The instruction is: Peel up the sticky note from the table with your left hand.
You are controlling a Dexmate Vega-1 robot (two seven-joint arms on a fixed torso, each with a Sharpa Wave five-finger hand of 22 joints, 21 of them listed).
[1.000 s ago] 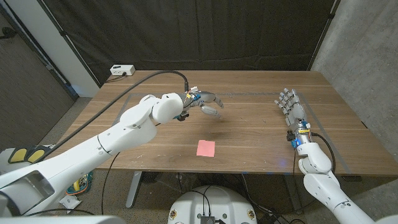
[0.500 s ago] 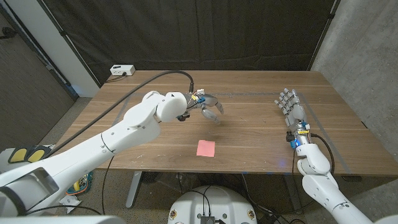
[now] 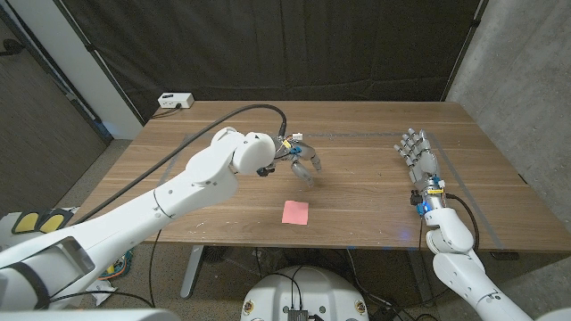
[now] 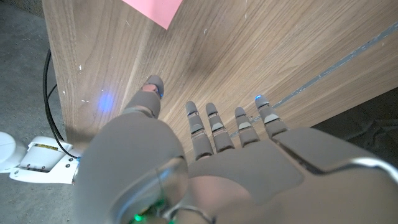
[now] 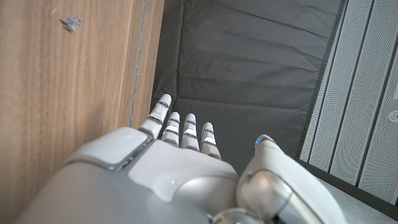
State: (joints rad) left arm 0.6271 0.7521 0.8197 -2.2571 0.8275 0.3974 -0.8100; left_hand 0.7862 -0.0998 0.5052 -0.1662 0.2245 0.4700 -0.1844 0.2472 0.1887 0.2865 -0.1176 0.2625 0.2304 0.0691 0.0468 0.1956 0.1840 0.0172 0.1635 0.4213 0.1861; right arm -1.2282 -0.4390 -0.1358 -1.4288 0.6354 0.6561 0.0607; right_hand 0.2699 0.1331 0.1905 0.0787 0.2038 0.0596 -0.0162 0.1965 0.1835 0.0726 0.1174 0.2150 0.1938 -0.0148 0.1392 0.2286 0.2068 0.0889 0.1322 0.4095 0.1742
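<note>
A pink sticky note (image 3: 295,212) lies on the wooden table (image 3: 357,192) near its front edge; a corner of the note (image 4: 152,9) shows in the left wrist view. My left hand (image 3: 303,159) hovers over the table behind the note, apart from it, fingers spread and pointing down, holding nothing. The left hand (image 4: 211,162) reaches toward the note with its fingers apart. My right hand (image 3: 418,153) stands at the table's right side, fingers extended, empty. In its own wrist view the right hand (image 5: 174,168) has its fingers straight.
A white box (image 3: 175,100) with a cable sits at the back left corner. A dark curtain hangs behind the table. A black cable loops over my left arm. A thin line (image 3: 357,135) runs across the table's far part.
My left hand has moved slightly right and toward the front, its fingers tipping down toward the table. The right hand has stayed put.
</note>
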